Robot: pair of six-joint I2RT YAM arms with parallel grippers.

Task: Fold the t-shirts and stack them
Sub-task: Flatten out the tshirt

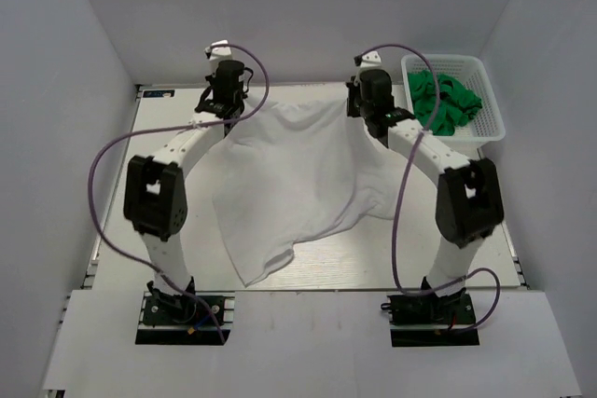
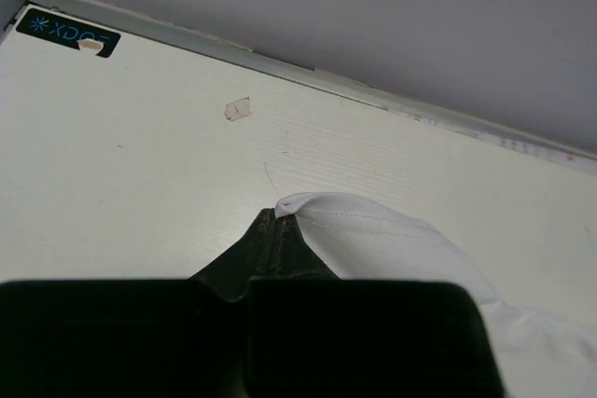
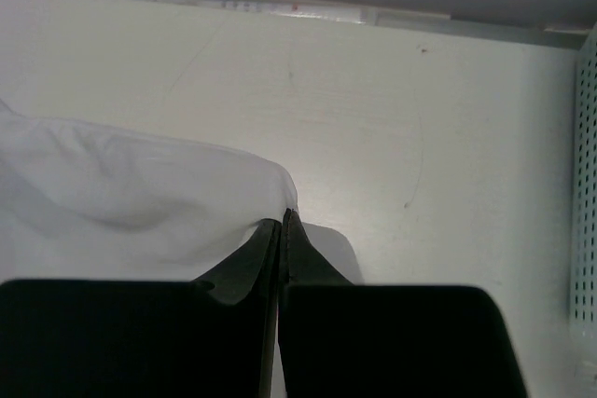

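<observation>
top external: white plastic lattice basket [image 1: 492, 104] far right holds crumpled bright green t-shirts [image 1: 446, 100]. left hand [image 2: 280, 216], right hand [image 3: 283, 221] each clenched on plain white t-shirt [image 1: 298, 184] corner; shirt draped over tabletop [image 1: 354, 253].

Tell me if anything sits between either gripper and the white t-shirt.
Nothing visible does. The left gripper and right gripper each pinch a far corner of the white t-shirt; the basket stands apart at the right.

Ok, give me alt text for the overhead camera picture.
The left gripper and right gripper each pinch a far corner of a white t-shirt spread over the table. A white basket holding green t-shirts sits at the far right.
</observation>
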